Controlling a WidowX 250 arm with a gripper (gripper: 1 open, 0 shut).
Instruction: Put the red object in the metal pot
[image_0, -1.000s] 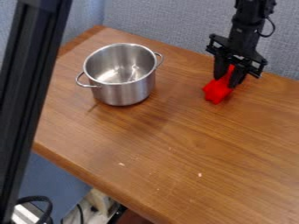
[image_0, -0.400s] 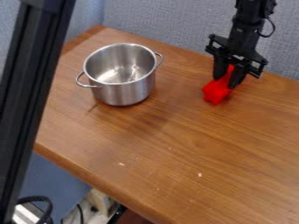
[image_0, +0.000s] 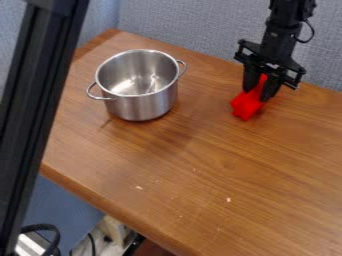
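The red object (image_0: 246, 104) is a small bright red block at the right back of the wooden table (image_0: 201, 170). Its upper end sits between the black fingers of my gripper (image_0: 266, 89), which comes straight down from above and is shut on it. The block looks tilted, its lower end at or just above the tabletop. The metal pot (image_0: 147, 104) stands upright and empty to the left, well apart from the gripper, with a loop handle on each side.
A dark slanted post (image_0: 40, 100) crosses the left foreground. The table's left and front edges drop off to the floor, where cables (image_0: 40, 240) lie. A blue-grey wall (image_0: 187, 25) runs behind the table.
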